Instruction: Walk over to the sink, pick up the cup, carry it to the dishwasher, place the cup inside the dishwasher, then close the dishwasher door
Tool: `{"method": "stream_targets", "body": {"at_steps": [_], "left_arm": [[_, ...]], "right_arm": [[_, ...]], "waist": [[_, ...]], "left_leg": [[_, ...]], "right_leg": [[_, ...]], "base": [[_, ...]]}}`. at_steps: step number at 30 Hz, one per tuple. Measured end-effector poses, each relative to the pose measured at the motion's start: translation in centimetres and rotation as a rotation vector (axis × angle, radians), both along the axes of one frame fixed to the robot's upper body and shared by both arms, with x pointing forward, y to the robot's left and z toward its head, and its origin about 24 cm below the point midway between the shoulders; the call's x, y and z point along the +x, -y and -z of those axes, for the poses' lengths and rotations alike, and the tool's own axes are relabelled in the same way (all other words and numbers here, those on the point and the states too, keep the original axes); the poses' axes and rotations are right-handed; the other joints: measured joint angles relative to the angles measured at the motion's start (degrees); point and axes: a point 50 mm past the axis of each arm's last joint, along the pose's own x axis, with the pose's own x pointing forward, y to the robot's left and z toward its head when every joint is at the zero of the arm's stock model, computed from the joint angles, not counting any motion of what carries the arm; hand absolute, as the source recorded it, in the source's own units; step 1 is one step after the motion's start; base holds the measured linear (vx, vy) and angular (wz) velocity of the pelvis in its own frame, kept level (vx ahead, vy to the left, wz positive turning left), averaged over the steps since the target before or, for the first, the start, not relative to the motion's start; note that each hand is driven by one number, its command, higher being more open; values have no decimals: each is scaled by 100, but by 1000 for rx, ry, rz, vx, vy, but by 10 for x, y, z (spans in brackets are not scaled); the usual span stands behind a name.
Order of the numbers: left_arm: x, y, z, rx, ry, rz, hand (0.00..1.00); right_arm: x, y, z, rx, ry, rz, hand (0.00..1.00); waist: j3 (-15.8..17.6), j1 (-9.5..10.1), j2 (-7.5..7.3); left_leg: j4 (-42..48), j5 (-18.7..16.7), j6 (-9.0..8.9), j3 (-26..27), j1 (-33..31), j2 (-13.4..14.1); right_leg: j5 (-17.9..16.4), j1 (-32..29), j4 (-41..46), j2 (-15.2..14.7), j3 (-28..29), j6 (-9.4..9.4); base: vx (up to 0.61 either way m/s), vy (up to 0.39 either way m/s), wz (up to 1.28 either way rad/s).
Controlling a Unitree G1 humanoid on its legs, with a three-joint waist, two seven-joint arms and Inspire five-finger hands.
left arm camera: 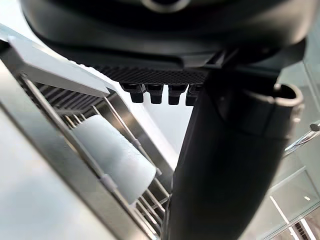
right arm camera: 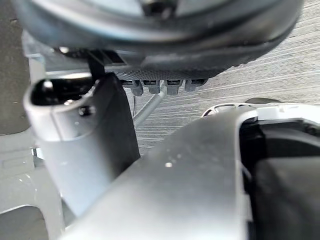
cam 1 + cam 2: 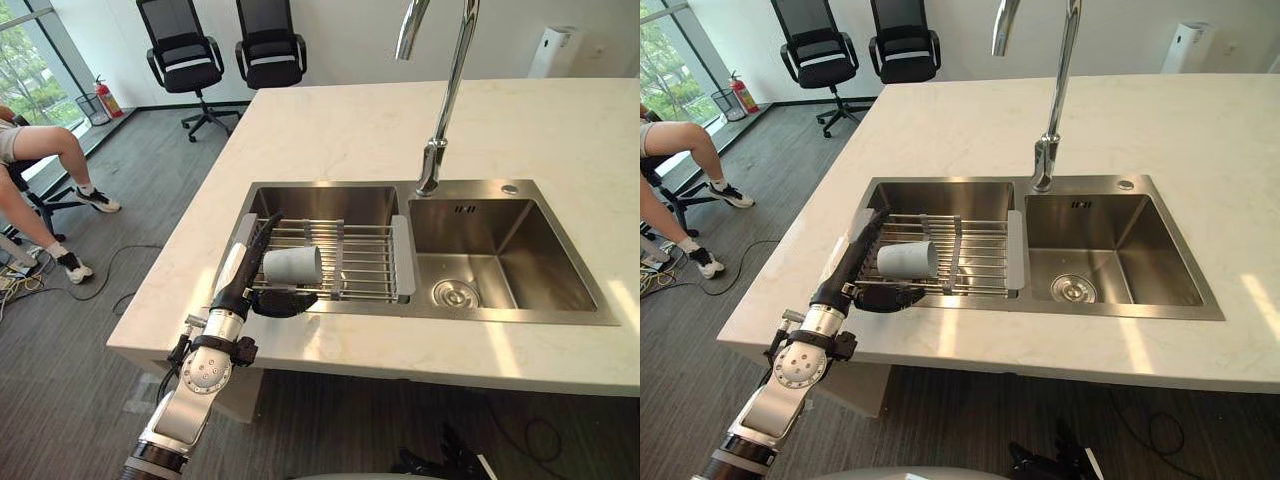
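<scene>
The left robot hand (image 3: pixel 240 292) is wide, its fingers straight, just beside the cup (image 3: pixel 292 265), which lies sideways on the rack (image 3: pixel 365 262) over the sink (image 3: pixel 320 200).

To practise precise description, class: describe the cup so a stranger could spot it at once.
Find the pale stone island counter with its steel double sink. A wire rack spans the left basin. The pale grey cup lies on its side on that rack, the only thing on it, beside the robot's left hand.
</scene>
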Motion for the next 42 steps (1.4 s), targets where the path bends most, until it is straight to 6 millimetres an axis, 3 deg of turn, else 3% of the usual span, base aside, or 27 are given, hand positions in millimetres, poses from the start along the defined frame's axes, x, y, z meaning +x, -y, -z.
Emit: {"method": "stream_targets", "body": {"at_steps": [3, 8, 13, 19, 24, 28, 34, 42], "left_arm": [[1, -8, -1, 46, -15, -5, 100], [10, -15, -5, 96, -14, -19, 100], [21, -18, -22, 142, 42, -7, 100], [38, -10, -48, 142, 136, 18, 100], [44, -7, -58, 145, 167, 36, 100], [46, -13, -63, 171, 163, 48, 100], [61, -26, -77, 299, 170, 47, 100], [78, -20, -79, 323, 127, 55, 100]], "right_arm": [[2, -1, -1, 3, 3, -12, 100], [3, -2, -2, 2, 11, -17, 100], [4, 0, -3, -2, 17, -20, 100], [8, 2, -7, -4, 40, -35, 100], [11, 3, -8, -6, 43, -42, 100], [14, 4, -7, -25, 20, -33, 100], [17, 6, -5, -53, -25, -26, 100], [22, 11, -5, -92, -39, -27, 100]], "waist": [[51, -36, 3], [146, -61, -21], [160, -74, 11], [183, -70, 49], [209, -85, 113], [218, -123, 210], [216, -143, 275], [228, -240, 391]], "left_leg": [[27, -324, -73, -4, -45, 78], [57, -356, -68, 26, -106, -3], [62, -326, -141, 28, -109, 28], [85, -289, -94, 2, -105, -20], [115, -279, -80, -59, 0, -138], [93, -240, -31, -122, 4, -220], [53, -161, 40, -183, -50, -282], [-71, -193, 75, -298, -103, -306]], "right_leg": [[137, 39, -147, 121, 28, 43], [398, 105, -422, 75, 132, 62], [409, 58, -351, 79, 143, 56], [-88, -301, 503, -68, 176, 67], [-466, -366, 927, -259, 175, 96], [-501, -398, 984, -359, 148, 131], [-157, -210, 471, -308, 100, 184], [27, -242, 383, -319, 120, 212]], "base": [[-103, 37, 2], [-34, 34, -4], [53, -2, -1], [54, -6, 1], [14, 5, 7], [-26, 21, 8], [-32, 29, 4], [-29, 19, 2]]}}
